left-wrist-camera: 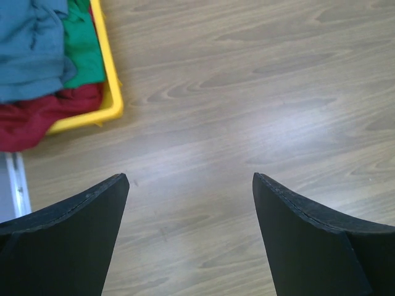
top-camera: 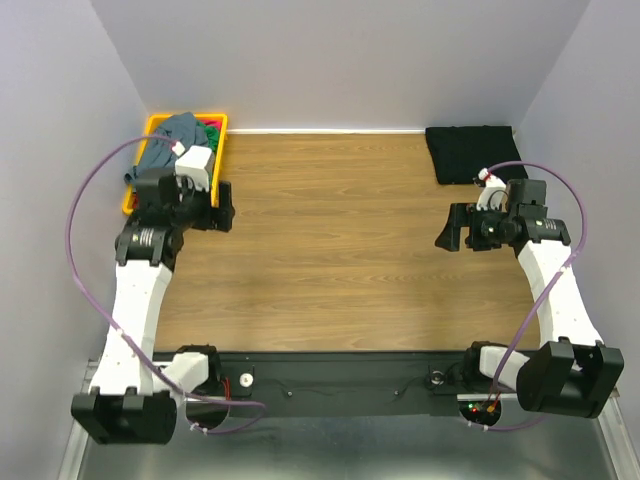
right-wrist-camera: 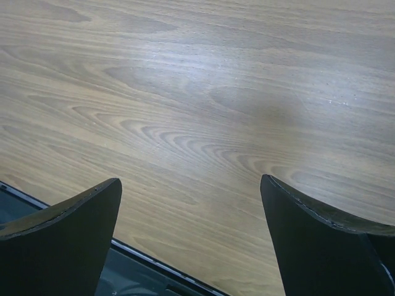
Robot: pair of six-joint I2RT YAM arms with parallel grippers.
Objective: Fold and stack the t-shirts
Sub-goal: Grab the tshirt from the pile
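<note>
Yellow tray (left-wrist-camera: 114,92) at far-left corner holds blue-grey shirt (left-wrist-camera: 31,49), green shirt (left-wrist-camera: 83,49) and red shirt (left-wrist-camera: 43,114), bunched. Black shirt (top-camera: 470,152) lies flat at far-right corner of wood surface (top-camera: 330,230). Left pincer (left-wrist-camera: 189,179) and right pincer (right-wrist-camera: 190,182) both released, above the wood.

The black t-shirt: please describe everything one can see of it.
The black t-shirt lies folded into a flat, roughly rectangular packet at the far right corner of the wooden table, beside the back wall. Its cloth looks soft and matte, with slightly uneven edges. Nothing lies on it. The open right gripper hangs nearer the camera, apart from it.
</note>
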